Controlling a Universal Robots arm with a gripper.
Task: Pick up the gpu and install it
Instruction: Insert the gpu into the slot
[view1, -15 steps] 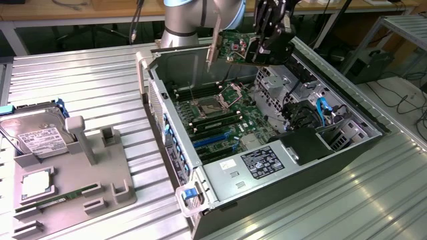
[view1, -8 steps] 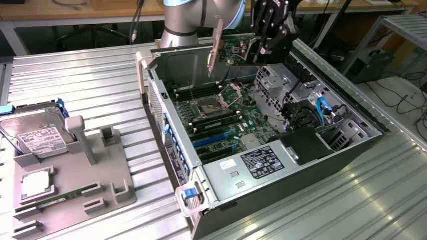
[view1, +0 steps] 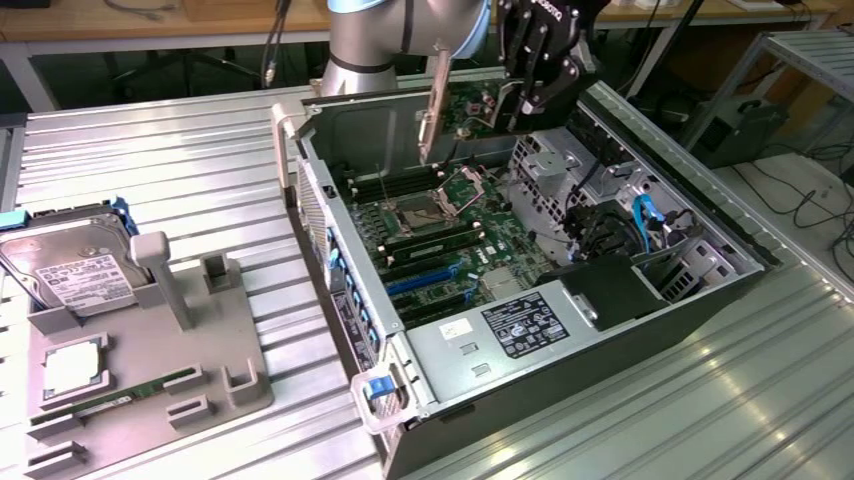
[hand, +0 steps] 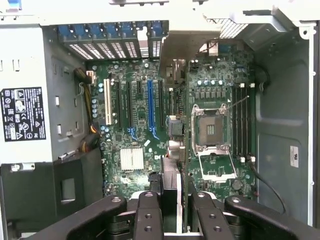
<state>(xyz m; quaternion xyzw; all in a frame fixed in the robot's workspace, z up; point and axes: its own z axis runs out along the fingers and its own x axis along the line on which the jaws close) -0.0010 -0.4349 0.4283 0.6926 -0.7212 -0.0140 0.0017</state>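
Note:
My gripper (view1: 523, 105) hangs over the far end of the open computer case (view1: 747, 250) and is shut on the gpu (view1: 434, 110). The gpu is a thin dark card held on edge, with its long pale bracket strip pointing down toward the motherboard (view1: 454, 240). It hovers above the board, apart from it. In the wrist view the black fingers (hand: 148, 216) clamp the gpu (hand: 171, 185), seen edge-on. Its pale bracket end reaches toward the rear slot openings. The blue expansion slot (hand: 150, 107) lies just beside the card's line.
The CPU socket (hand: 210, 130) and memory slots (hand: 242, 120) lie beside the card. A power supply (view1: 534, 325) and drive cage (view1: 561, 160) stand in the case. On the exterior view's left, a grey fixture (view1: 214, 350) holds a hard drive (view1: 74, 270) and a memory stick (view1: 120, 400).

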